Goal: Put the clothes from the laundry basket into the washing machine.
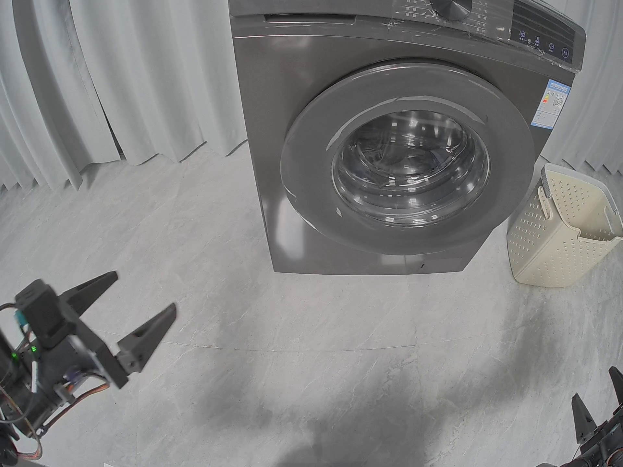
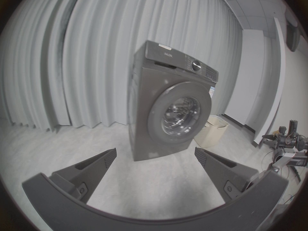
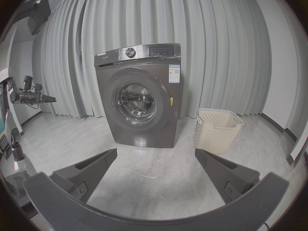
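Note:
A grey front-loading washing machine (image 1: 402,124) stands ahead with its round glass door (image 1: 410,163) shut. A cream perforated laundry basket (image 1: 563,228) sits on the floor to its right, tilted in the head view; no clothes are visible inside it. My left gripper (image 1: 146,299) hovers low at the left, open and empty, well short of the machine. My right gripper (image 1: 600,403) is at the bottom right corner, open and empty. In the wrist views the washing machine (image 2: 171,103) (image 3: 141,97) and basket (image 2: 213,130) (image 3: 218,129) lie beyond the open left gripper (image 2: 155,154) and right gripper (image 3: 155,154).
Pale curtains (image 1: 130,66) hang behind and beside the machine. The grey marbled floor (image 1: 324,358) stretches between me and the machine. A white wall (image 2: 250,77) with a dark baseboard stands to the right of the basket.

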Motion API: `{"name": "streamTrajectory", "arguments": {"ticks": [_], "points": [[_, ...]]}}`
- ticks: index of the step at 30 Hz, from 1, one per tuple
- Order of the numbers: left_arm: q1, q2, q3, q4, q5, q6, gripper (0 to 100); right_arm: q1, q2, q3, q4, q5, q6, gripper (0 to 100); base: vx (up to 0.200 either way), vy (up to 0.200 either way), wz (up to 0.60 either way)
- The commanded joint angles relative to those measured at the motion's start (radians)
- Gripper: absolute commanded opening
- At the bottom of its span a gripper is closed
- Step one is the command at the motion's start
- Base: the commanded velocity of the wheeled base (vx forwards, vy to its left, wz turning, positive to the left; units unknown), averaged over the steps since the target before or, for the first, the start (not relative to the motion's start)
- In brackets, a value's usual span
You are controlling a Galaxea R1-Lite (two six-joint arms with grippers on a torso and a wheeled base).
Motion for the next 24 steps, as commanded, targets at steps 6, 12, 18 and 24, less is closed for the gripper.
{"name": "streamTrajectory", "arguments": {"ticks": [6, 12, 18, 24], "points": [[0.321, -0.586, 0.192, 0.251, 0.000, 0.048, 100, 0.000, -0.015, 0.018, 0.000, 0.001, 0.001, 100, 0.000, 0.000, 0.00], [0.425, -0.750, 0.211, 0.412, -0.009, -0.016, 100, 0.000, -0.015, 0.018, 0.000, 0.001, -0.001, 100, 0.000, 0.000, 0.00], [0.497, -0.884, 0.211, 0.587, -0.097, -0.007, 100, 0.000, -0.015, 0.018, 0.000, 0.001, 0.001, 100, 0.000, 0.000, 0.00], [0.574, -1.106, 0.181, 0.895, -0.210, -0.016, 100, 0.000, -0.015, 0.018, 0.000, 0.001, 0.001, 100, 0.000, 0.000, 0.00]]}}
